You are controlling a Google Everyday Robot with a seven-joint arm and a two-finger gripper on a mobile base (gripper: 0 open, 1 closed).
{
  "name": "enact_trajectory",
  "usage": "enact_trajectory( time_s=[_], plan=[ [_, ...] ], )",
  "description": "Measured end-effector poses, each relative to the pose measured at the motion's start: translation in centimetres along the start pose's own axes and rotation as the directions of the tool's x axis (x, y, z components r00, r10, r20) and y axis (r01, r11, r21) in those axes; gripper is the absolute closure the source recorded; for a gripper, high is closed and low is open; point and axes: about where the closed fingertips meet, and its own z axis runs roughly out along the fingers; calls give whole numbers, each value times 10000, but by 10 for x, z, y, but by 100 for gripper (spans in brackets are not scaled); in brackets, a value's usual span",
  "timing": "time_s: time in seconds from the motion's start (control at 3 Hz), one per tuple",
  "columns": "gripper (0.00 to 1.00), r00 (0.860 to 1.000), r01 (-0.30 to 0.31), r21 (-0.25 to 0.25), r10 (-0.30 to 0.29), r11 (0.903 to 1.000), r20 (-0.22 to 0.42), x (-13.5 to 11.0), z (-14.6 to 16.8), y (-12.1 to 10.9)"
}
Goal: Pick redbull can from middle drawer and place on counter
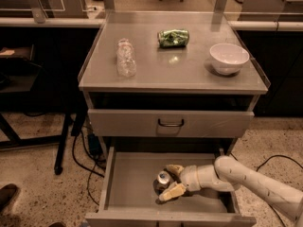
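Observation:
The middle drawer (130,183) is pulled open at the bottom of the camera view, its grey floor bare on the left. The redbull can (164,178) stands in it just left of centre, its silver top showing. My gripper (173,180) reaches in from the right on a white arm. Its two tan fingers are spread, one (174,169) behind the can and one (172,192) in front of it. They bracket the can; I cannot tell whether they touch it. The counter (175,67) is the grey metal top above.
On the counter lie a clear plastic bottle (126,56) at the left, a crushed green can (173,38) at the back and a white bowl (228,58) at the right. A shut drawer with a dark loop handle (171,123) sits between counter and open drawer. Cables lie on the floor left.

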Motion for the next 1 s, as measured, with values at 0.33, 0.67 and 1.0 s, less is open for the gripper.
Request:
enact_trajectory(
  time_s=[0.33, 0.67, 1.0],
  plan=[
    [41, 10000, 0, -1, 0, 10000, 0, 0, 0, 0],
    [63, 10000, 0, -1, 0, 10000, 0, 0, 0, 0],
    [87, 10000, 0, -2, 0, 10000, 0, 0, 0, 0]
  ],
)
